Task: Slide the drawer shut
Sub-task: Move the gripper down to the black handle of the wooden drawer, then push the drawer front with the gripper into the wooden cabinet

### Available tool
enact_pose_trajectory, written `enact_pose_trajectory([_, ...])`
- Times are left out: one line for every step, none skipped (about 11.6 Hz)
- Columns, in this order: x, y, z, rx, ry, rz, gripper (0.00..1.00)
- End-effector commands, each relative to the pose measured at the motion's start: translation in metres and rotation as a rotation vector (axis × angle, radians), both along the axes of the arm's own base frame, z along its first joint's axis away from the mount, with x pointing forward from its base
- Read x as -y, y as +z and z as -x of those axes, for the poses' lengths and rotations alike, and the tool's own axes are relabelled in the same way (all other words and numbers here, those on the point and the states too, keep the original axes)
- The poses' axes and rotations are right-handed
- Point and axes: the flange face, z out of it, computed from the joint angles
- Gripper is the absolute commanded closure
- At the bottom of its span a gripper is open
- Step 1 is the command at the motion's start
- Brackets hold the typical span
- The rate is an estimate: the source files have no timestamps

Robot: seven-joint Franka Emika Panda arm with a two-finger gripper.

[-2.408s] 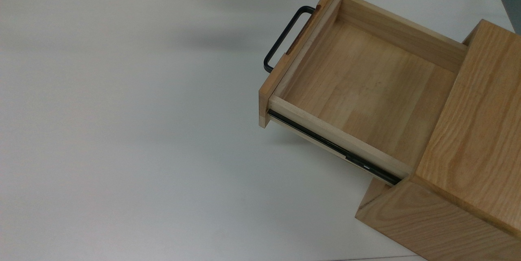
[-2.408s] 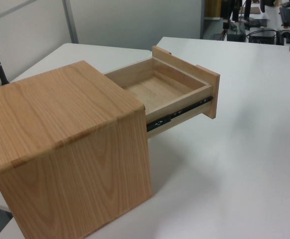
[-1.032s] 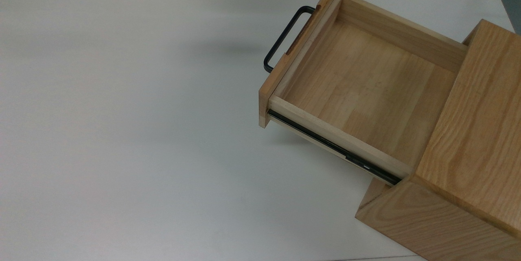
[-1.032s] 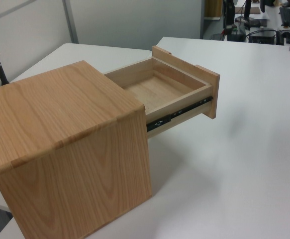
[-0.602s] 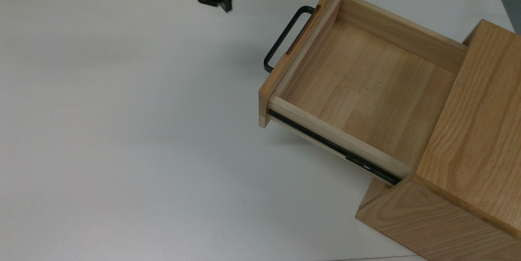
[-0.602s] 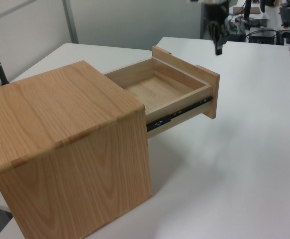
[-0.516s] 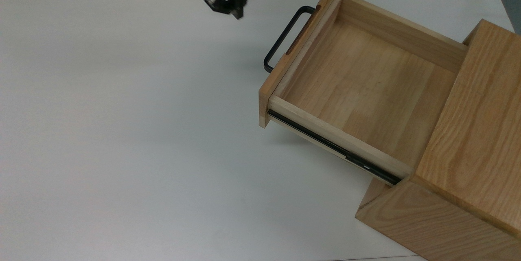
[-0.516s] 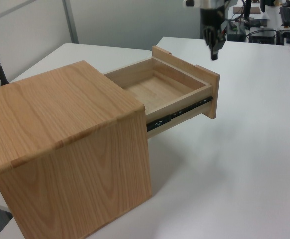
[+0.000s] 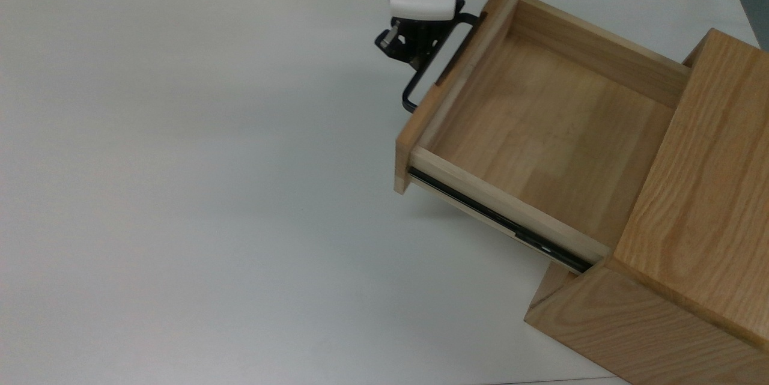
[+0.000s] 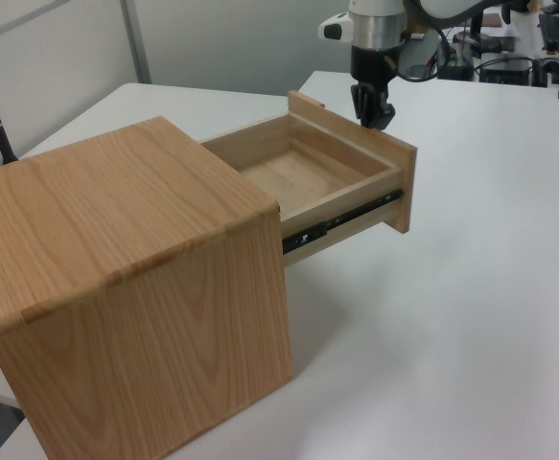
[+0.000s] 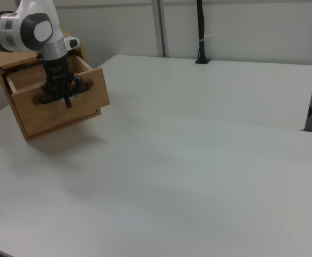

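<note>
The drawer is a shallow light-wood tray, pulled most of the way out of the oak cabinet, and it is empty. Its black bar handle points toward the top view's left. My gripper hangs right at the handle's upper half, fingers together and pressed against the bar and front panel. In the left view the gripper stands just beyond the drawer's front panel. In the right view the gripper covers the middle of the drawer front.
The white table stretches wide to the top view's left of the drawer. The cabinet fills the left view's near left. A black post stands at the far table edge in the right view.
My gripper came down from the table's far edge to the handle. The drawer has slid a little way into the cabinet.
</note>
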Motion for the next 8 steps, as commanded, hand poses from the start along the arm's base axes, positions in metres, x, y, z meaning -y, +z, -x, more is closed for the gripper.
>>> enact_pose_trajectory([-0.032, 0.008, -0.015, 0.055, 0.019, -0.046, 1.00])
enact_pose_trajectory([-0.049, 0.008, -0.013, 0.071, 0.044, -0.058, 1.00])
enact_pose_trajectory([-0.061, 0.004, -0.014, 0.088, 0.058, -0.069, 1.00])
enact_pose_trajectory([-0.071, 0.005, -0.019, 0.125, 0.065, -0.085, 1.00])
enact_pose_trajectory([-0.081, 0.002, -0.028, 0.146, 0.073, -0.095, 1.00])
enact_pose_trajectory([-0.089, 0.003, -0.036, 0.163, 0.080, -0.101, 1.00])
enact_pose_trajectory([-0.103, 0.001, -0.041, 0.183, 0.095, -0.108, 1.00])
enact_pose_trajectory([-0.108, 0.001, -0.044, 0.224, 0.100, -0.122, 1.00])
